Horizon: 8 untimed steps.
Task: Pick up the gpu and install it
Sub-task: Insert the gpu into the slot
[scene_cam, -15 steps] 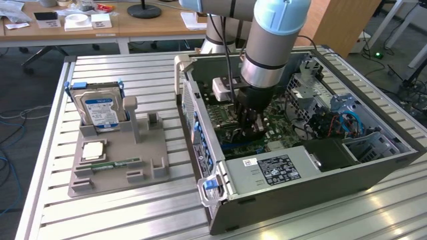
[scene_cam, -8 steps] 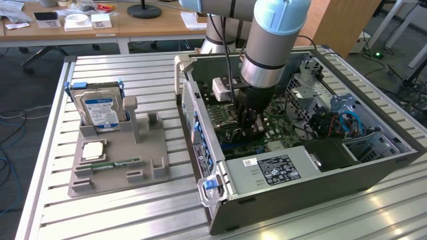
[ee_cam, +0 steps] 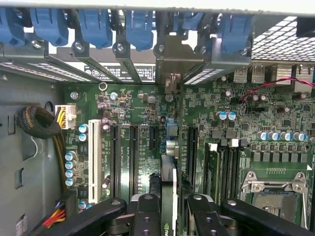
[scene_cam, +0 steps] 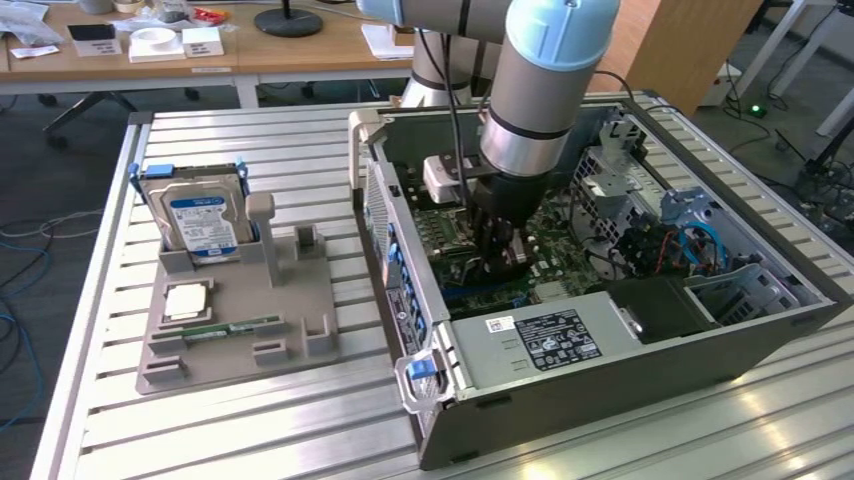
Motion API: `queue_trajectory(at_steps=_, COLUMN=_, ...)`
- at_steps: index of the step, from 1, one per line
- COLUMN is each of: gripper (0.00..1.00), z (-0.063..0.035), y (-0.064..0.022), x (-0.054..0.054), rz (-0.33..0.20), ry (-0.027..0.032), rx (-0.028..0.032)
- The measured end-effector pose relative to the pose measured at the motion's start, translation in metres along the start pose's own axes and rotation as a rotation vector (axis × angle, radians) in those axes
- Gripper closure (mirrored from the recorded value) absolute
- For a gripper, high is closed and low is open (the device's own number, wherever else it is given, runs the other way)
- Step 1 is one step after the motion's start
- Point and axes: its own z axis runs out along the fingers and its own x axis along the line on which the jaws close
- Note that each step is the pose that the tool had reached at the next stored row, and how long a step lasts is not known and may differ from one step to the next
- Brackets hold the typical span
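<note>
My pincer (ee_cam: 167, 209) is clenched on the gpu (ee_cam: 168, 184), held edge-on over the motherboard (ee_cam: 133, 113) slots inside the computer case (scene_cam: 641, 345). From outside I see the hard drive (scene_cam: 200, 222) in its counter holder (scene_cam: 247, 320); labels unreadable.

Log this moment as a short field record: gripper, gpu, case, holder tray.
gripper: lowered inside the open computer case, over the motherboard
gpu: held edge-on between the fingers, silver bracket up at the rear slot openings
slot: card stands over a black expansion slot; full seating cannot be told
holder tray: on the table at the exterior view's left, carrying the hard drive upright and a memory stick lying flat
</note>
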Motion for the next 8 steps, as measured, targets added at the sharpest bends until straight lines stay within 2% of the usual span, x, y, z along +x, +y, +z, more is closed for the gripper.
queue_trajectory(at_steps=8, gripper=0.74, z=0.0014, y=0.0003, x=0.0, rz=0.0, ry=-0.0005, rx=0.0004)
